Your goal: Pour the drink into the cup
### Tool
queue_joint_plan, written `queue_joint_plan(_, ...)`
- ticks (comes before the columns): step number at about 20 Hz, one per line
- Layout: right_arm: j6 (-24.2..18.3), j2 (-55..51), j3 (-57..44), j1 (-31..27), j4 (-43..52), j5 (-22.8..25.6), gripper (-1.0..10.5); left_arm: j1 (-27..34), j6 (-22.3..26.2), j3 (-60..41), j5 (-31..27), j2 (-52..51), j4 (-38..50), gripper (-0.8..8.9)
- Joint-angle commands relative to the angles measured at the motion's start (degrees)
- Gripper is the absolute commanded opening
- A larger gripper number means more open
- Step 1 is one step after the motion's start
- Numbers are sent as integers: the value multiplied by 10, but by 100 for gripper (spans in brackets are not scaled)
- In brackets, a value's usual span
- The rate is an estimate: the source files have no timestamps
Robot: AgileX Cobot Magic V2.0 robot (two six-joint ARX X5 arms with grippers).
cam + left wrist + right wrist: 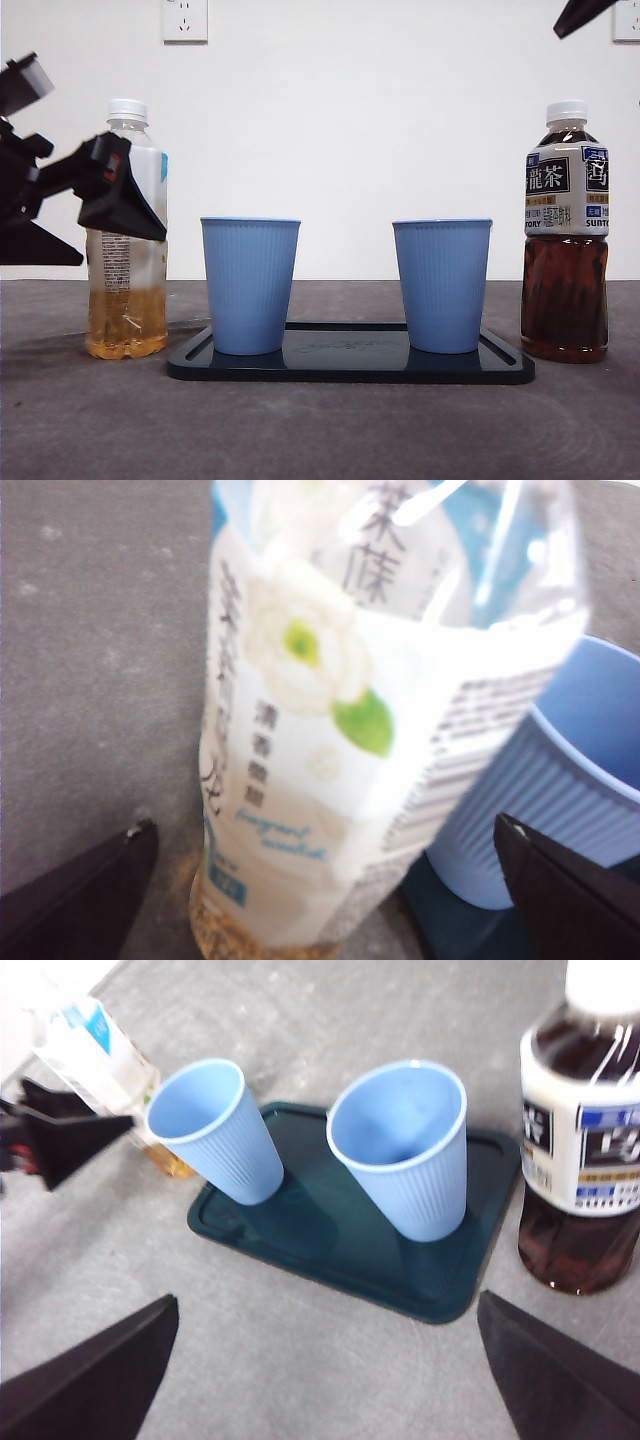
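A pale tea bottle [127, 300], white-capped and about a third full of amber drink, stands left of the tray. My left gripper [125, 248] is at it from the left, open, one jaw on each side of the bottle [330, 730] without touching. Two empty blue cups [250, 285] [442, 285] stand upright on the dark tray [350, 372]. The left cup [560, 780] is just beside the bottle. My right gripper [328, 1305] hangs open high above the table, looking down on both cups [215, 1130] [405, 1150]; only its black tip [580, 15] shows at the top right corner.
A dark tea bottle [565, 240] with a white cap stands capped right of the tray, also seen as the dark bottle [580, 1150] in the right wrist view. The grey table runs bare in front of the tray [300, 1230]. A white wall with sockets is behind.
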Motion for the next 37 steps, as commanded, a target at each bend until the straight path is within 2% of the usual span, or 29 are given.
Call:
queue_joint_plan(1,-9,2,12,3,-1,-2,476,-2,4,1,-2,35,45,624)
queue_joint_plan(3,-9,2,12,3,-9,-2,476,-2,4,1,-3,62,83,607)
queue_joint_plan(4,-12,2,12,3,-14,-2,476,-2,4,1,-3,71,95,561)
queue_joint_plan(7,-22,1,12,3,-27,-2,476,-2,4,1,-3,83,110,350)
queue_joint_plan(10,-27,1,12,3,-29,0,476,-2,5,2,-3,82,121,214)
queue_joint_plan(14,-33,1,12,3,-29,-2,476,-2,8,2,-3,76,118,180)
queue_joint_plan(19,-50,2,12,4,-31,-42,476,-2,63,8,-3,25,65,177)
queue_joint_plan(20,-51,2,12,4,-31,-49,476,-2,78,13,-4,10,41,177)
queue_joint_plan(23,-63,2,12,5,-31,-56,476,-2,157,59,-17,-40,-106,177)
queue_joint_plan(27,-81,2,12,5,-31,-56,476,-3,279,156,-86,-82,-311,177)
queue_joint_plan(30,-90,2,12,5,-31,-57,476,-13,372,224,-144,-96,-423,176)
queue_joint_plan(33,-100,2,12,5,-31,-57,476,-38,458,282,-211,-96,-501,172)
queue_joint_plan(37,-109,2,12,5,-31,-59,476,-81,540,328,-327,-95,-533,152)
